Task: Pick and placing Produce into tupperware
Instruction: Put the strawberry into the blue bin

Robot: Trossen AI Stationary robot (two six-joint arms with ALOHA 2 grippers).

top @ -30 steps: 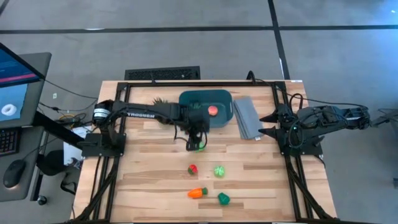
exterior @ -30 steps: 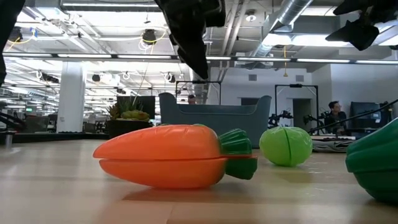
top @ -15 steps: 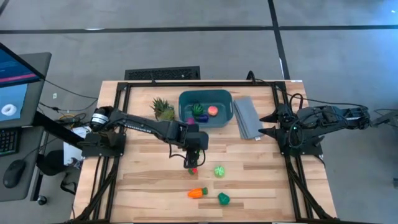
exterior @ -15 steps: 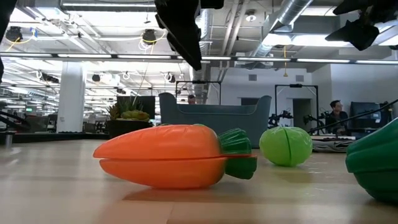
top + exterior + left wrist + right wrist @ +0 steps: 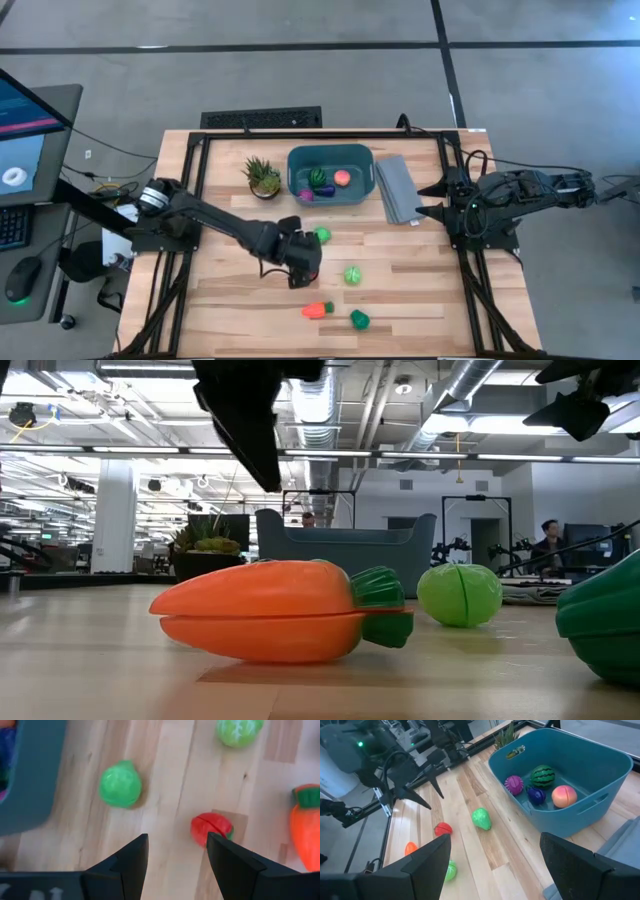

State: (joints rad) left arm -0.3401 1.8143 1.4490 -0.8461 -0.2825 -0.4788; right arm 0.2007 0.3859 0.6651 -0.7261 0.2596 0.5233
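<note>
High view shows the teal tub (image 5: 331, 173) at the far middle of the surface (image 5: 230, 290), already holding a watermelon (image 5: 318, 177), a peach (image 5: 342, 178) and two darker pieces; a green pear-shaped piece (image 5: 321, 236) lies just outside it, with a striped green ball (image 5: 352, 275), a carrot (image 5: 317, 310) and a dark green piece (image 5: 359, 319) nearer the front. So I judge four items done and five left. The left tool (image 5: 303, 272) hangs over the strawberry, which it hides here; the right tool (image 5: 432, 199) waits at the right edge beside a grey ribbed slab (image 5: 396, 189). Low view is filled by the carrot and ball, with the tub behind; the dark green piece is cut off at the edge, and the left arm shows only as a dark shape overhead. Left wrist view shows released, spread fingers (image 5: 131, 857) with the strawberry (image 5: 211, 829) just beyond one of them, not between. Right wrist view shows that tool's fingers spread and empty, and the tub's contents plainly.
</note>
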